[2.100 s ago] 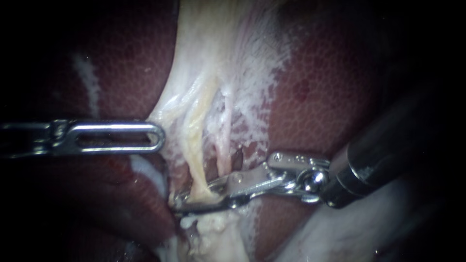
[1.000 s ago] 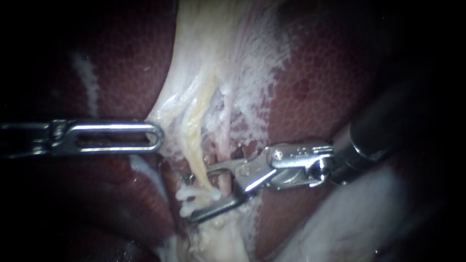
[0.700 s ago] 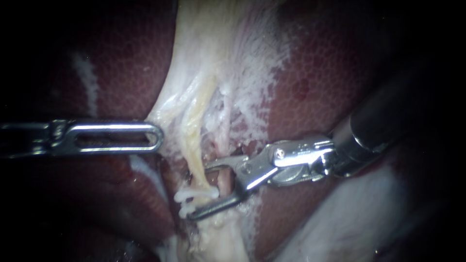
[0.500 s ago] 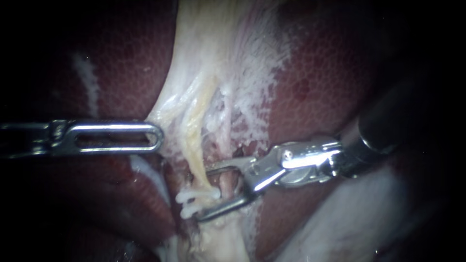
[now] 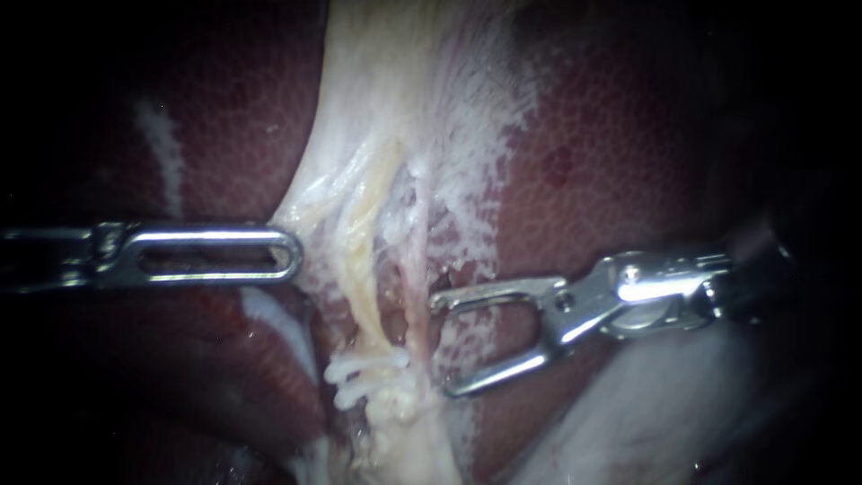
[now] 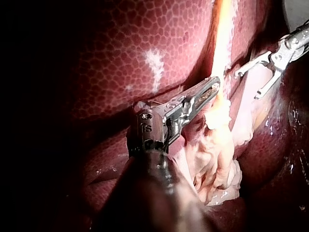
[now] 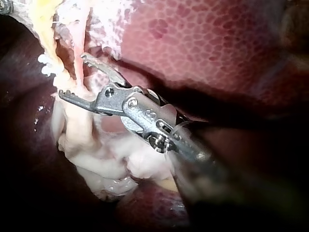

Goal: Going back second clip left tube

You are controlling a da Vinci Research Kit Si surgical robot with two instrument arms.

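Right instrument (image 5: 443, 348) shows toothed steel jaws agape, empty, beside ribbed white clips (image 5: 364, 370).

I can read no text, label, brand, number or sign on my left instrument (image 5: 292, 253), my right instrument (image 5: 442, 346) or the tissue (image 5: 404, 108) around them, apart from small engraved marks on the instruments.

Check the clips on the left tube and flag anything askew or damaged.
Nothing stands out. The white clips sit close together across the left tube, the right instrument hangs clear of them, and no tear or spill shows.
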